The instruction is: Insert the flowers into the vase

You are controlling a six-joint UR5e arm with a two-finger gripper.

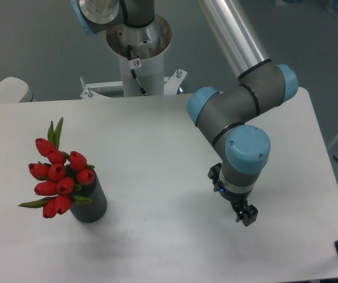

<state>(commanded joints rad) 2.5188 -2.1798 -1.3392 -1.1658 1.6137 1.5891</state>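
One bunch of flowers stands with its stems down inside the vase, at the near left of the white worktop; the red buds lean out to the left over the vase's rim, with green leaves poking up at the far side and out at the near left. The vase is upright on the worktop, dark and ribbed, and casts a faint shadow to its right. My claw is well apart from both, over the near right part of the worktop, pointing almost straight down. It carries nothing, but my blue-capped wrist joint hides part of it; the fingers stand wide apart, and both dark fingertips and a bit of black housing with a small blue light show below the joint. My grey arm segments rise from there to the far right and out of the top of the view. At the far edge my white mounting column carries a small red-and-white round sticker; its marking is too small to read. I see no other writing or brand marks.
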